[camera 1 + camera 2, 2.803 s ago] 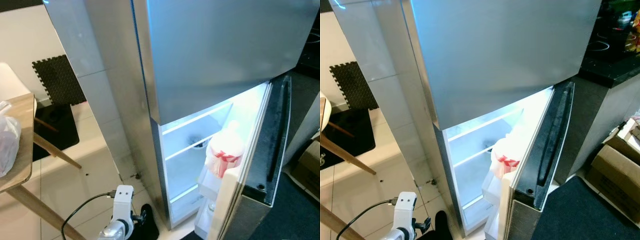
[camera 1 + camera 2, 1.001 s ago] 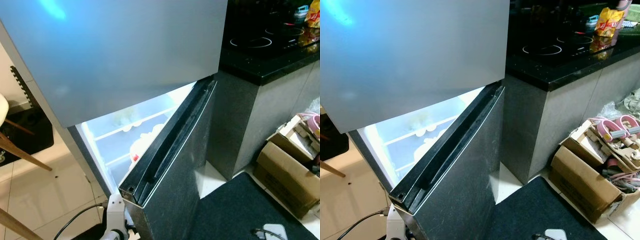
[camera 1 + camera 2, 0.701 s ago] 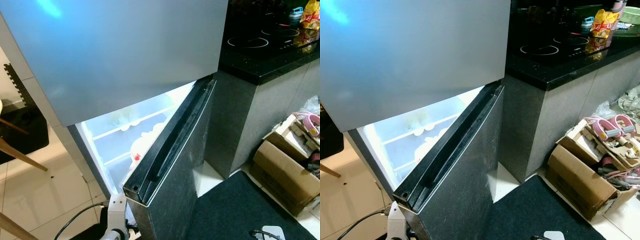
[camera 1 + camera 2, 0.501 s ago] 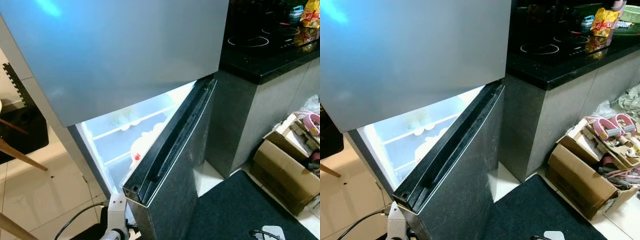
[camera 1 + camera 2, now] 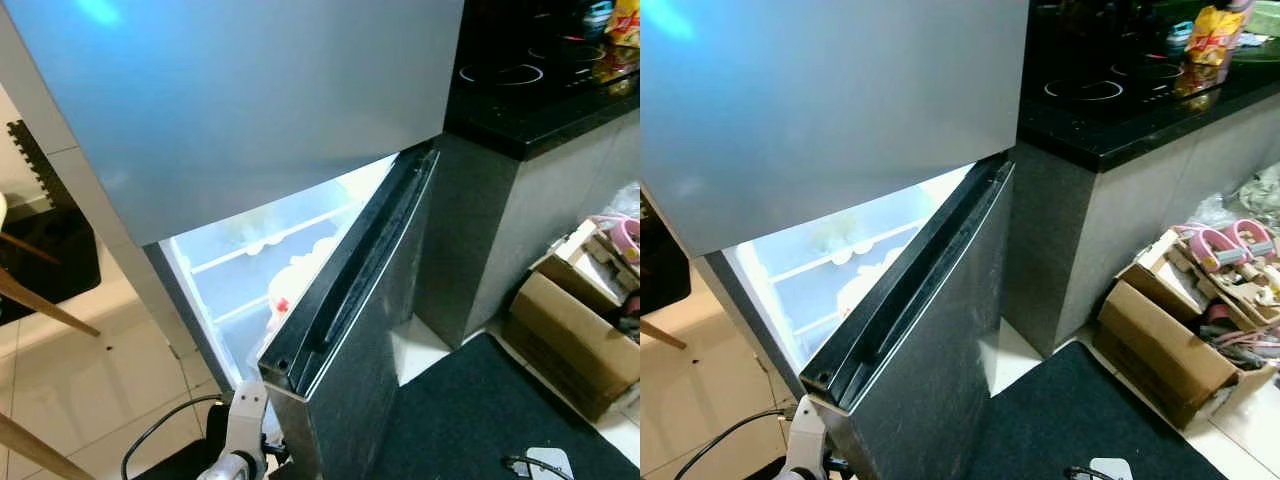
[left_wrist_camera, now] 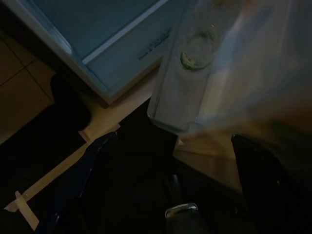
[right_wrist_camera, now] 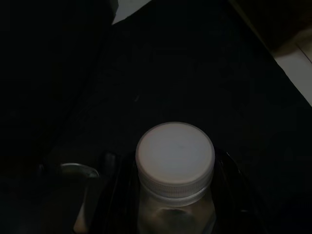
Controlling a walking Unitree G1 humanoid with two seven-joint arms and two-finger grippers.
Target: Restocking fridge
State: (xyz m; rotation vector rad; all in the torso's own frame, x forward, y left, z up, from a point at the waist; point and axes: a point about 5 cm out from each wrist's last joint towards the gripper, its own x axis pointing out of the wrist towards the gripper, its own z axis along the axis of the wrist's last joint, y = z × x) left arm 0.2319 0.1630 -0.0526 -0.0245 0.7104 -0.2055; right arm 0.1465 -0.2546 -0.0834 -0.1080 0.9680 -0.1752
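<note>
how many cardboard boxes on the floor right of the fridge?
1: an open cardboard box full of clutter sits on the floor beside the counter, at the black mat's edge. More could be hidden beyond the frame.

The fridge fills the upper left of the head views, silver upper door shut. Its dark lower door stands partly open at centre, black seal edge up, lit white shelves behind it at lower left. A clear bottle with a white cap stands upright, low centre in the right wrist view.
</note>
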